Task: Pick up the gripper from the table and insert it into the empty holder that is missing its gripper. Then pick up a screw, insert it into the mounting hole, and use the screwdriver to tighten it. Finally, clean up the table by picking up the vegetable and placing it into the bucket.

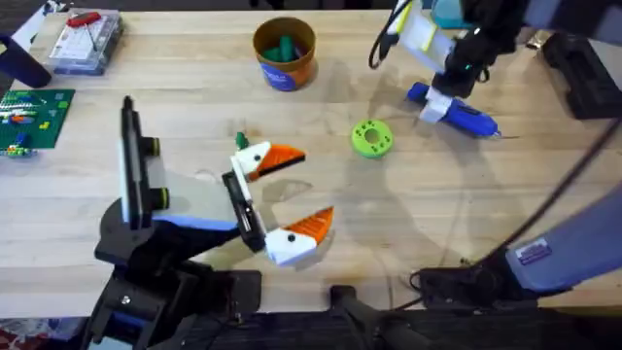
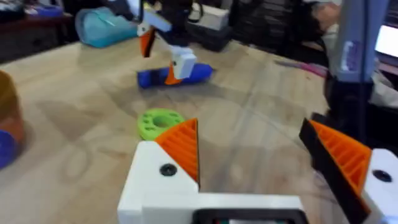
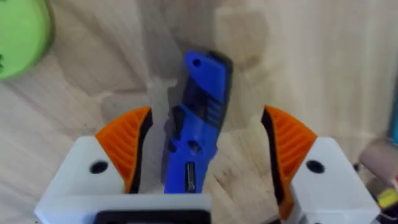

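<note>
The right gripper (image 1: 449,97) hangs over the blue screwdriver (image 1: 457,112) at the upper right of the overhead frame, its orange-padded fingers (image 3: 127,146) spread wide on either side of the tool and not gripping it. The screwdriver lies flat on the wooden table (image 1: 175,117), its body running between the two pads in the right wrist view. The left gripper (image 1: 292,190) sits at lower centre of the overhead frame with its two orange fingers parted and nothing between them. A flat lime-green disc (image 1: 371,138) rests on the wood just right of centre, between the two grippers. At the top centre stands the orange-brown bucket (image 1: 285,53) with a blue label, and the green vegetable (image 1: 283,48) lies inside it. A black upright plate (image 1: 129,160) on a dark base stands at the left of the frame, as part of the left arm.
</note>
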{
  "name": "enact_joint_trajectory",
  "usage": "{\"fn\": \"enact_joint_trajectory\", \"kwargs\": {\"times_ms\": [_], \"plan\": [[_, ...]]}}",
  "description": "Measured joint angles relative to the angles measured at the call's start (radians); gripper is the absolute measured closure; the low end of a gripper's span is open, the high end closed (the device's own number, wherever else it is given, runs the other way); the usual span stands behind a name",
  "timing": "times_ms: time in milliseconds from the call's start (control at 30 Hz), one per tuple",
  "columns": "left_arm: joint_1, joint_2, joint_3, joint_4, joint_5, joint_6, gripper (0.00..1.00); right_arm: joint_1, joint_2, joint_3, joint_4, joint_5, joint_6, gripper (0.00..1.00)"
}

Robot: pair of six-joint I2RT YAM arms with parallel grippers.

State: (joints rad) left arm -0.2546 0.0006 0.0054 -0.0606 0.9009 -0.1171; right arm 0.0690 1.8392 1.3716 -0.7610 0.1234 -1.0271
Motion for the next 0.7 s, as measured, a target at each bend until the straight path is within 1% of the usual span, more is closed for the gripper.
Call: {"fn": "enact_joint_trajectory", "kwargs": {"times_ms": [167,267,367,433,533,600,700], "plan": [[0.005,0.0,0.0,0.109,-0.105,-0.051,0.014,0.025,-0.183,0.0,0.001,-0.03,0.09,0.006],[0.016,0.0,0.001,0.118,-0.171,-0.072,0.014,0.037,-0.291,0.0,0.002,-0.044,0.157,0.006],[0.037,0.008,0.013,0.101,-0.236,-0.081,0.015,0.047,-0.387,0.0,0.005,-0.051,0.223,0.006],[0.06,0.044,0.054,0.056,-0.274,-0.082,0.015,0.055,-0.44,0.0,0.001,-0.066,0.262,0.005],[0.106,0.138,0.155,-0.025,-0.314,-0.075,0.015,0.076,-0.506,0.0,-0.01,-0.104,0.316,0.005],[0.143,0.23,0.256,-0.115,-0.329,-0.057,0.015,0.091,-0.546,0.0,-0.02,-0.137,0.348,0.006],[0.203,0.398,0.423,-0.262,-0.347,-0.013,0.015,0.113,-0.599,0.0,-0.046,-0.18,0.394,0.005]]}}
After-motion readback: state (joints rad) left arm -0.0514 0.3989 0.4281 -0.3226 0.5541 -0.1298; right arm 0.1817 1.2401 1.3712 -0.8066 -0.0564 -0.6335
